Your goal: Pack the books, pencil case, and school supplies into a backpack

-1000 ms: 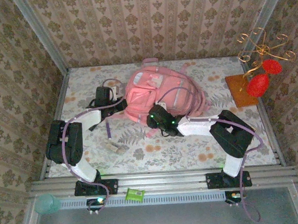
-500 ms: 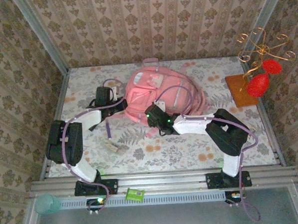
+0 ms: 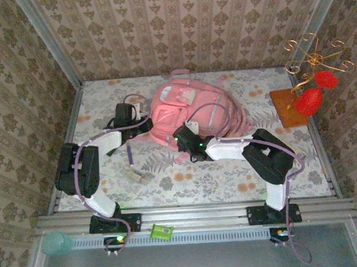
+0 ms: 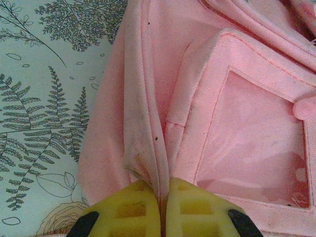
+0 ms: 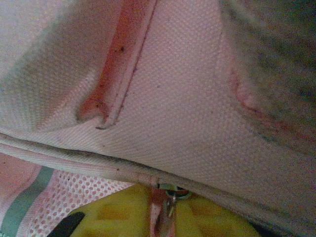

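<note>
The pink backpack (image 3: 195, 108) lies mid-table, its fabric close up in both wrist views (image 4: 247, 128) (image 5: 187, 98). My left gripper (image 3: 147, 127) (image 4: 163, 200) is at its left side, yellow fingers (image 4: 123, 210) shut on a fold of pink fabric. My right gripper (image 3: 180, 138) (image 5: 168, 212) is at the bag's near edge, shut on a zip pull (image 5: 170, 197) with a metal ring under the piping. A thin purple pen (image 3: 130, 154) and a pale beige block (image 3: 140, 175) lie on the cloth left of the bag. The books and pencil case are out of view.
A wooden base with a gold wire stand and red ornaments (image 3: 289, 107) sits at the far right. A green packet (image 3: 161, 232) and a teal cup (image 3: 55, 242) rest by the near rail. Patterned walls close in three sides.
My right gripper has moved only slightly up and left at the backpack's near edge and is closed on the zip pull. The left gripper has stayed put, still clamped on the fabric.
</note>
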Robot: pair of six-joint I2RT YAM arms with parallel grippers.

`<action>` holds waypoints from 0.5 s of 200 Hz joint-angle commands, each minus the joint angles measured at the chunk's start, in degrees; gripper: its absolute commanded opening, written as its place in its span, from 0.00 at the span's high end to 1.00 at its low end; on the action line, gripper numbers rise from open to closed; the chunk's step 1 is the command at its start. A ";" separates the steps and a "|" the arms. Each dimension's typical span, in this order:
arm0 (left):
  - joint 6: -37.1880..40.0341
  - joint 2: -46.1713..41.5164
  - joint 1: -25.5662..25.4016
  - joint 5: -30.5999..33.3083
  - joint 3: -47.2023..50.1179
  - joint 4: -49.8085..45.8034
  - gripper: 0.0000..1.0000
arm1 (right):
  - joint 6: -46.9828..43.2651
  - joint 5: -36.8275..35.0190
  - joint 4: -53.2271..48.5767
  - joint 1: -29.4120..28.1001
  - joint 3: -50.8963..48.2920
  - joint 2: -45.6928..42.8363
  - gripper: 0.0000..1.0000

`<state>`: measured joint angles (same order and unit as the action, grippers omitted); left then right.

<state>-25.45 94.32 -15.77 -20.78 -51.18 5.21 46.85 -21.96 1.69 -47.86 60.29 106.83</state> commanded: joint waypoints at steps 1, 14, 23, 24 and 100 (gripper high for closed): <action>1.28 -0.21 -0.39 -0.59 -0.93 -0.82 1.00 | 1.09 -3.97 -2.20 0.67 -1.74 -1.98 0.86; 1.31 -0.41 -0.36 -0.50 -0.88 -0.77 1.00 | 0.97 -3.66 -1.98 0.82 -2.84 -3.43 0.90; 1.36 -0.43 -0.29 -0.41 -0.94 -0.81 1.00 | 0.96 -3.36 -2.36 0.90 -3.16 -4.22 0.92; 1.41 -0.40 -0.30 -0.41 -0.94 -0.82 1.00 | 0.92 -3.31 -2.42 0.91 -3.25 -4.28 0.92; 2.06 -1.52 0.76 3.89 -0.64 -1.64 1.00 | -3.02 2.68 -9.94 4.31 -8.86 -14.26 1.00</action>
<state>-25.45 94.30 -15.70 -20.64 -51.16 5.17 45.47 -19.20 -0.38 -46.39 54.59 98.10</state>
